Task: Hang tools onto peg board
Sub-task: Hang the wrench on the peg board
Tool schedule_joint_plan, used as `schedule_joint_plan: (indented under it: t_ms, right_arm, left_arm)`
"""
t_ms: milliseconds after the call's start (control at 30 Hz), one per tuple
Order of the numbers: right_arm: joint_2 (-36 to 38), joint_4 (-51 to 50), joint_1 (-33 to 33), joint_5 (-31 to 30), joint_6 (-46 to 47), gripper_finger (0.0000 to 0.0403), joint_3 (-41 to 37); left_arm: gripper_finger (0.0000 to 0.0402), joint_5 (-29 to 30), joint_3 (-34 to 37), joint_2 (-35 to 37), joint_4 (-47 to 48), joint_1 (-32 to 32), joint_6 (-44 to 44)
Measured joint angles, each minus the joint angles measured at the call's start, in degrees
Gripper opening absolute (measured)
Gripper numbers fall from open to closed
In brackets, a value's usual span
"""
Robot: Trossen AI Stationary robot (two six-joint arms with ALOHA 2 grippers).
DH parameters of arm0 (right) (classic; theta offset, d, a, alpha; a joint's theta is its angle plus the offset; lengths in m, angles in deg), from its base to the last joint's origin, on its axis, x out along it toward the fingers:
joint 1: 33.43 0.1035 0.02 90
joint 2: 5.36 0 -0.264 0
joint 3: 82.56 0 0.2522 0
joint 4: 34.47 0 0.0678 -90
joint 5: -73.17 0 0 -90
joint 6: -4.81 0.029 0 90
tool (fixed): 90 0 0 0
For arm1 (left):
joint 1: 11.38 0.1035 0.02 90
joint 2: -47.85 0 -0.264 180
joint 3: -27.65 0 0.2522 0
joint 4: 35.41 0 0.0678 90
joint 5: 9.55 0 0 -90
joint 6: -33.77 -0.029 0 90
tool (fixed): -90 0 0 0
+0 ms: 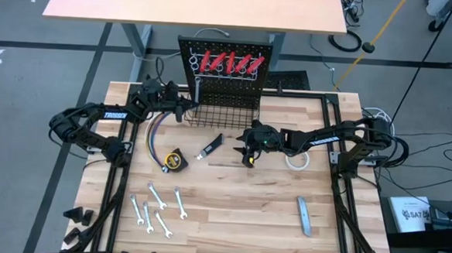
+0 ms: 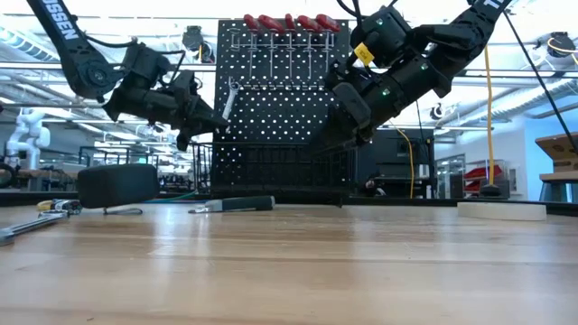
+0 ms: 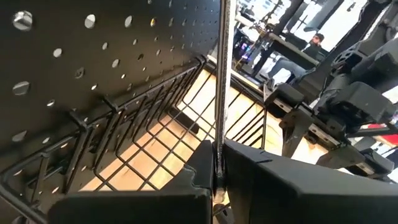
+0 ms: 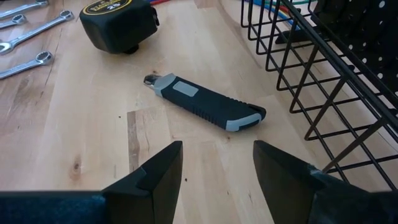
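Note:
The black peg board (image 1: 227, 80) stands at the table's far edge, with red-handled tools (image 1: 229, 62) hung along its top and a wire basket (image 1: 223, 112) at its base. My left gripper (image 1: 184, 106) is at the board's left side, above the basket, shut on a silver wrench (image 2: 230, 97). My right gripper (image 1: 248, 157) hovers open in front of the basket, just right of the black-handled knife (image 4: 205, 102), which lies flat on the table. Several wrenches (image 1: 156, 208), the yellow tape measure (image 1: 174, 160), the white tape roll (image 1: 298, 160) and the grey bar (image 1: 304, 216) also lie on the table. My left gripper (image 3: 217, 163) pinches the silver wrench by its shaft (image 3: 219, 140) between the two fingers, coming from the table's left. The wrench is lifted clear and stands roughly upright beyond the fingers, its head (image 2: 233, 88) close to the peg board's face. Whether it touches the board, I cannot tell.
A bundle of coloured wires (image 1: 154, 138) lies left of the basket, under my left arm. The basket's wire wall (image 4: 311, 74) is close beside my right gripper. Bare tabletop (image 1: 237, 212) lies in the near middle. A person sits in the room beyond.

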Motion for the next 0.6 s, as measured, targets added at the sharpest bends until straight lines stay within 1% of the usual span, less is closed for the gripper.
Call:
schedule_joint_plan:
  t_ms: [67,233,333,433,600]
  right_arm:
    - [0.0,-0.01,0.0,0.0,-0.01,0.0189,0.0]
    - [0.0,-0.39,0.0,0.0,-0.39,0.0189,0.0]
    - [0.0,-0.52,0.0,-0.02,-0.21,0.0189,0.0]
    - [0.0,-0.61,0.0,-0.02,-0.18,0.0189,0.0]
    - [0.0,-0.65,0.08,-0.04,-0.14,0.0189,0.0]
  left_arm:
    - [0.0042,1.29,0.0,0.0,0.37,0.0,0.47]
    - [0.0121,6.03,0.0,-0.02,3.37,0.07,1.91]
    - [0.0156,6.28,-0.11,0.04,4.06,0.04,1.89]
    - [0.0178,4.08,-0.13,0.19,4.29,0.06,1.73]
    - [0.0186,1.12,-0.07,1.71,5.94,0.37,1.75]
